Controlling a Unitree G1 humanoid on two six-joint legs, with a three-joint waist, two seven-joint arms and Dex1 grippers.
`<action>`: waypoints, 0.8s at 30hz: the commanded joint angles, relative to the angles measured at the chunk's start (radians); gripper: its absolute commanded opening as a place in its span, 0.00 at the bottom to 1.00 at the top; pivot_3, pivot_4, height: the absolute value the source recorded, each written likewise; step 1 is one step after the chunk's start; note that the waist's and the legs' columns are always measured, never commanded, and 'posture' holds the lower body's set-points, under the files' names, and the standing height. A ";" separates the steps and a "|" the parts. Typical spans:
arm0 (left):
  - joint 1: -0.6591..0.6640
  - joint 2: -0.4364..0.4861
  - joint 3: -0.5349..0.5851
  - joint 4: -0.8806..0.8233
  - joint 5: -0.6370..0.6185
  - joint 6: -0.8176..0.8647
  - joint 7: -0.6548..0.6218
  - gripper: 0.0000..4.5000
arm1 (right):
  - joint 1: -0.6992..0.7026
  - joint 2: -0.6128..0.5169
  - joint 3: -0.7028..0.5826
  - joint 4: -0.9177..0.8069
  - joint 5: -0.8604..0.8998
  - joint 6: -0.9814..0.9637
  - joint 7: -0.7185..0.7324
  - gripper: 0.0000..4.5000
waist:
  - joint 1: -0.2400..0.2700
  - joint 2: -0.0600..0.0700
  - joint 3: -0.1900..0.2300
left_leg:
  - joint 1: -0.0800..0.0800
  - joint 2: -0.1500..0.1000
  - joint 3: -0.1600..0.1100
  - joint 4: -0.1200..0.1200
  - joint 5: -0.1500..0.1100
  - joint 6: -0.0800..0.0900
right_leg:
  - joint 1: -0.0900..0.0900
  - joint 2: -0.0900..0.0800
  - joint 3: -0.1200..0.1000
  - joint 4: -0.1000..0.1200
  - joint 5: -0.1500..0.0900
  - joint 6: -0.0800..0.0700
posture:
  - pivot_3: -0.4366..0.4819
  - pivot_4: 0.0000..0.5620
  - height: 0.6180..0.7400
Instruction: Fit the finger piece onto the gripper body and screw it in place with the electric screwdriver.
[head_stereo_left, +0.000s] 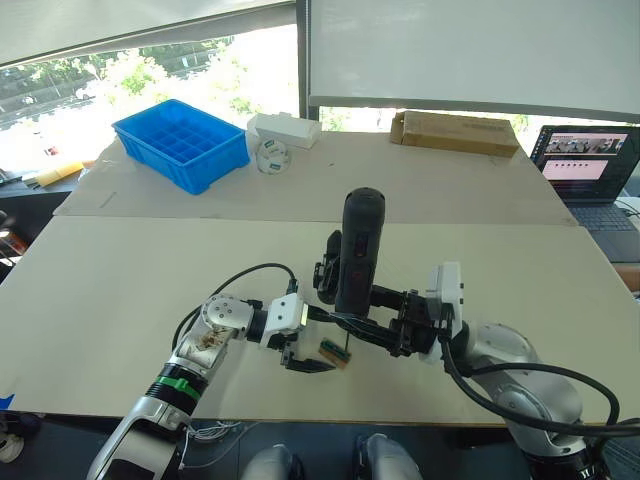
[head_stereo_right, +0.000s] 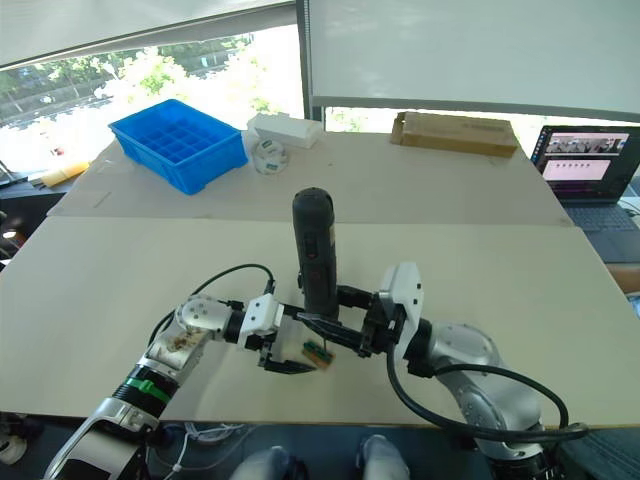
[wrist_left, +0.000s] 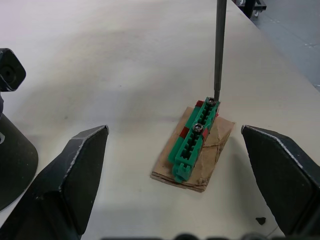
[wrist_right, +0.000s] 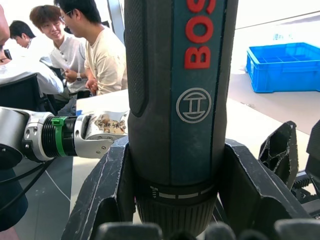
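Head views: electric screwdriver (head_stereo_left: 358, 252) held upright near the desk's (head_stereo_left: 120, 300) near edge, clamped in the right gripper (head_stereo_right: 335, 318), bit pointing down at a small green-topped brown block (head_stereo_left: 334, 353). Left gripper (head_stereo_left: 303, 362) just left of that block, fingers spread and grasping nothing. Blue bin (head_stereo_left: 182, 142), white box (head_stereo_left: 285, 129) and cardboard box (head_stereo_left: 455, 132) far back, laptop (head_stereo_left: 586, 170) far right.

Left wrist view: thin metal bit (wrist_left: 218, 47) standing on the far screw of the green strip (wrist_left: 195, 141), a second screw just nearer; left fingers (wrist_left: 70, 175) wide apart on either side, touching nothing.

Right wrist view: right fingers (wrist_right: 107, 185) clenched around the screwdriver's barrel; people seated in the background.

Judged progress: tool in hand and set on a screw, a black gripper body with fingers standing just behind and left of the screwdriver, fastening apparently still to do.
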 joint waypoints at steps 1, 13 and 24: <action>-0.002 0.000 0.001 -0.010 -0.003 -0.017 -0.004 1.00 | -0.012 0.003 -0.018 -0.038 0.006 -0.050 0.009 0.43 | 0.000 0.000 0.000 | 0.000 0.000 0.000 0.000 0.000 0.000 | 0.000 0.000 0.000 0.000 0.000 0.000 | 0.48 0.27 0.98; -0.004 -0.003 0.000 -0.007 -0.002 -0.021 -0.002 1.00 | -0.009 0.005 -0.018 -0.026 -0.007 -0.057 0.010 0.43 | 0.000 0.000 0.000 | 0.000 0.000 0.000 0.000 0.000 0.000 | 0.000 0.000 0.000 0.000 0.000 0.000 | 0.48 0.27 0.98; -0.005 0.001 0.004 -0.006 -0.003 -0.021 -0.003 1.00 | -0.017 -0.004 -0.031 -0.025 -0.001 -0.045 0.012 0.43 | 0.000 0.000 0.000 | 0.000 0.000 0.000 0.000 0.000 0.000 | 0.000 0.000 0.000 0.000 0.000 0.000 | 0.48 0.27 0.98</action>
